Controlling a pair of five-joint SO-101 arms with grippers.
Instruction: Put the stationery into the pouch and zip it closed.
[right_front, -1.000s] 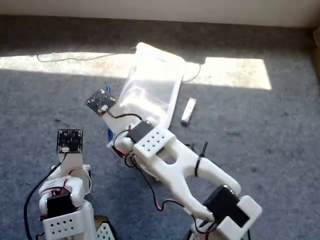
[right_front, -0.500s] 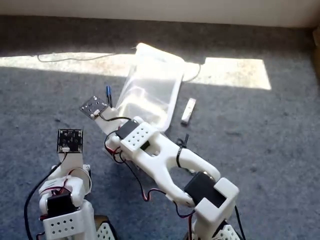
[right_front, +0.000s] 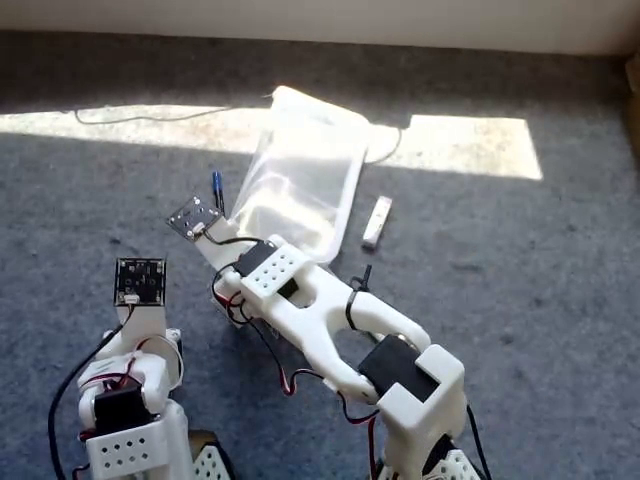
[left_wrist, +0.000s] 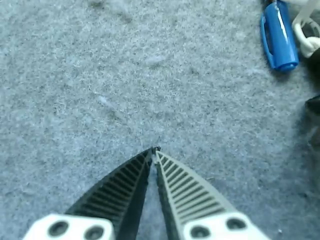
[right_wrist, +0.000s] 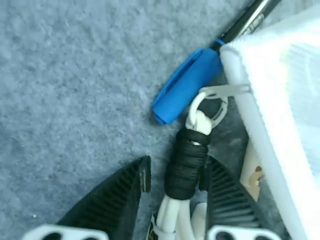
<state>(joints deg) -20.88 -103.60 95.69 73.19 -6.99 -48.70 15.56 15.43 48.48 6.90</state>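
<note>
1. Pouch (right_front: 300, 185): lies flat on the grey surface (right_front: 520, 280), with its long axis running away from the arms.
2. Right claw (right_wrist: 176, 159): spread, straddling the pouch's black-wrapped pull cord (right_wrist: 186, 167).
3. Left claw (left_wrist: 155, 150): pressed together, over the surface.
4. Blue-capped pen (right_wrist: 186, 86): lies beside the pouch's edge, cap end toward the right claw.

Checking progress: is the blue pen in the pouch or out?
Out. The blue pen lies on the carpet, beside the pouch, along its edge.
</note>
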